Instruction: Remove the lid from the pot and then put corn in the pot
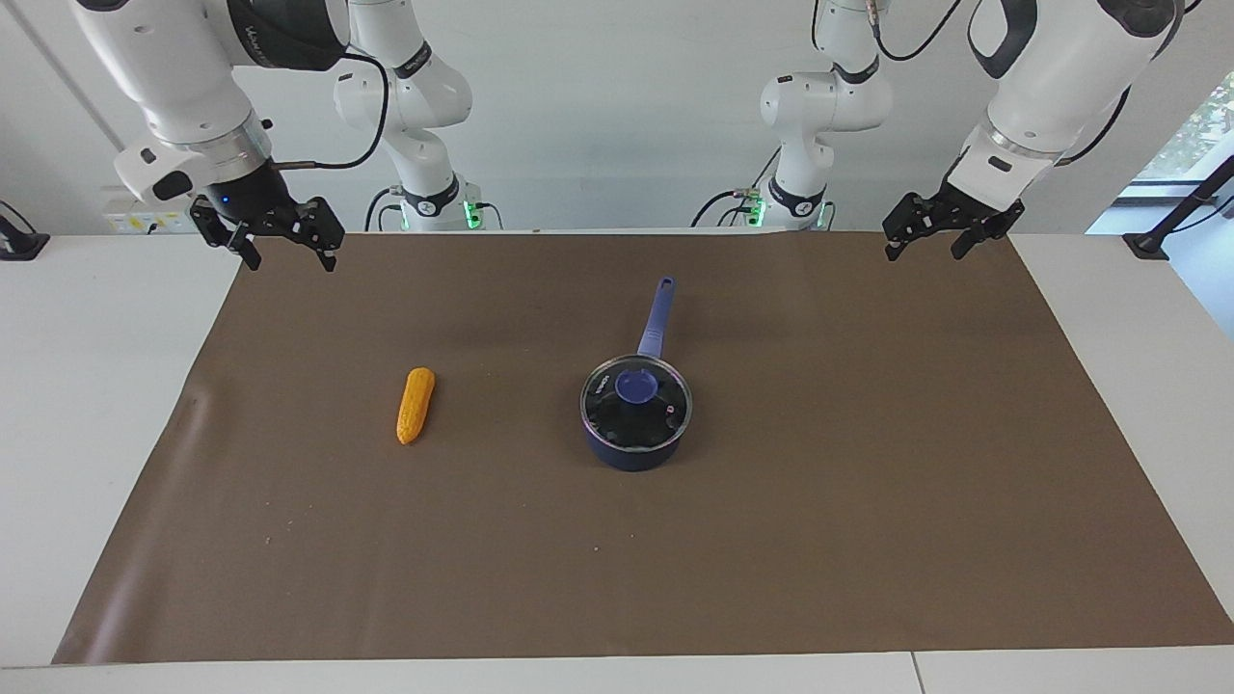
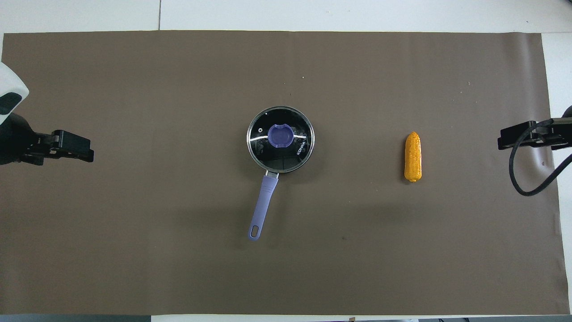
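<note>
The pot (image 1: 631, 451) stands in the middle of the brown mat, and its long blue-purple handle (image 1: 656, 318) points toward the robots. The glass lid (image 1: 667, 407) with its blue-purple knob (image 1: 636, 387) sits closed on the pot. In the overhead view the lid (image 2: 296, 154) covers the pot and the handle (image 2: 263, 201) shows below it. The corn (image 1: 415, 405) lies on the mat beside the pot, toward the right arm's end; it also shows in the overhead view (image 2: 412, 156). My left gripper (image 1: 924, 253) (image 2: 86, 153) hangs open and empty over its end of the mat. My right gripper (image 1: 291, 260) (image 2: 504, 142) hangs open and empty over the other end.
The brown mat (image 1: 868, 501) covers most of the white table (image 1: 96, 434). A black cable (image 2: 518, 174) loops from the right gripper. Both arms wait with their grippers high over the mat's two ends.
</note>
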